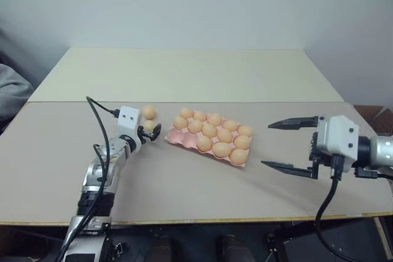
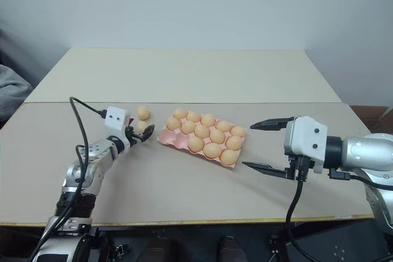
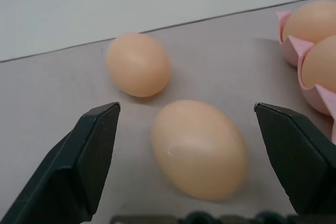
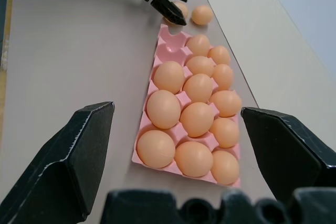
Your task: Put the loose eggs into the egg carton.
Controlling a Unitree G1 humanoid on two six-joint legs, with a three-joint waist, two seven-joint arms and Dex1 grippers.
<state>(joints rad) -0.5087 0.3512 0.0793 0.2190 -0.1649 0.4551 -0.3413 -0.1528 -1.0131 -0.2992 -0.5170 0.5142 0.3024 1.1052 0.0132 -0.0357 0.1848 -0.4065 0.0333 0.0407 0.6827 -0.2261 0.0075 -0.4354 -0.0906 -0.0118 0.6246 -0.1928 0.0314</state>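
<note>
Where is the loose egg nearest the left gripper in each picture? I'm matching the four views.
Left eye view: nearer egg, by the left gripper, left of the carton.
Right eye view: same spot.
Left wrist view: the big egg between the open fingers.
Right wrist view: partly behind that gripper.
Shared landmark: the farther egg, just beyond.

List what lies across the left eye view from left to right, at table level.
Left claw, open around a loose egg → the other loose egg, just behind it → egg carton filled with eggs → right claw, open and holding nothing.
</note>
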